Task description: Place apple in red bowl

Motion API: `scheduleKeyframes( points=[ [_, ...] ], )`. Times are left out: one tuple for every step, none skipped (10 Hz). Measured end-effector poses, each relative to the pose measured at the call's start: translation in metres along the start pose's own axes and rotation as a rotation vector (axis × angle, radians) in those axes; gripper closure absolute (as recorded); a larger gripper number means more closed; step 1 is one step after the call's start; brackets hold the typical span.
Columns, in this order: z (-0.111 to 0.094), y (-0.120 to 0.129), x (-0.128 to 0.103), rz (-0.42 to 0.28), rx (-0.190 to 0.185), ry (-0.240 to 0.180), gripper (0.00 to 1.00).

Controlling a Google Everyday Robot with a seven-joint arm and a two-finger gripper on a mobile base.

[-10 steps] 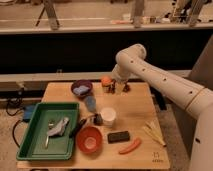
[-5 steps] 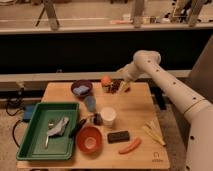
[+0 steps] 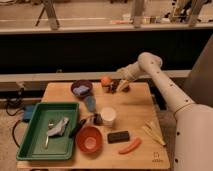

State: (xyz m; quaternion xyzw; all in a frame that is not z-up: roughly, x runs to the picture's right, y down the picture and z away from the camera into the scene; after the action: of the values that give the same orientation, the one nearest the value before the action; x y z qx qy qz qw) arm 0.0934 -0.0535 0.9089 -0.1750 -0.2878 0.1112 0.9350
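The apple (image 3: 105,80), small, round and orange-red, sits at the far edge of the wooden table (image 3: 140,107), right of the dark purple bowl (image 3: 81,89). My gripper (image 3: 116,87) is above the table just to the right of the apple, very close to it, on the end of the white arm (image 3: 150,67) that reaches in from the right. The red bowl (image 3: 89,139), with a pale patch at its centre, stands near the table's front edge, beside the green tray and well apart from the apple.
A green tray (image 3: 37,142) holding tools fills the left. A white cup (image 3: 108,116) and a blue cup (image 3: 90,103) stand mid-table. A black block (image 3: 118,136), a long orange carrot-like piece (image 3: 130,145) and pale sticks (image 3: 152,132) lie at the front right.
The arm has moved a little, and the gripper has come down slightly, still just right of the apple. The apple and red bowl have not moved.
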Motion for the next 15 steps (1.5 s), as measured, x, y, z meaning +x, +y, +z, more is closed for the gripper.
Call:
scheduleKeyframes(
  points=[
    [0.005,-0.002,0.000,0.012,0.005,-0.016,0.20],
    [0.012,-0.005,-0.002,0.023,0.009,-0.035,0.20],
    [0.019,-0.007,-0.005,0.031,0.015,-0.051,0.20],
    [0.025,-0.009,-0.007,0.040,0.019,-0.064,0.20],
    [0.031,-0.011,-0.008,0.056,0.025,-0.085,0.20],
    [0.038,-0.013,-0.007,0.085,0.031,-0.112,0.20],
    [0.041,-0.016,-0.006,0.101,0.040,-0.126,0.20],
    [0.048,-0.017,-0.006,0.121,0.043,-0.144,0.20],
    [0.055,-0.017,-0.009,0.135,0.043,-0.160,0.20],
    [0.063,-0.016,-0.012,0.143,0.041,-0.172,0.20],
    [0.067,-0.017,-0.015,0.147,0.042,-0.183,0.20],
    [0.074,-0.017,-0.019,0.147,0.045,-0.203,0.20],
    [0.078,-0.019,-0.023,0.144,0.052,-0.220,0.20],
    [0.083,-0.020,-0.023,0.144,0.054,-0.229,0.25],
    [0.085,-0.022,-0.024,0.143,0.057,-0.234,0.32]
  ],
)
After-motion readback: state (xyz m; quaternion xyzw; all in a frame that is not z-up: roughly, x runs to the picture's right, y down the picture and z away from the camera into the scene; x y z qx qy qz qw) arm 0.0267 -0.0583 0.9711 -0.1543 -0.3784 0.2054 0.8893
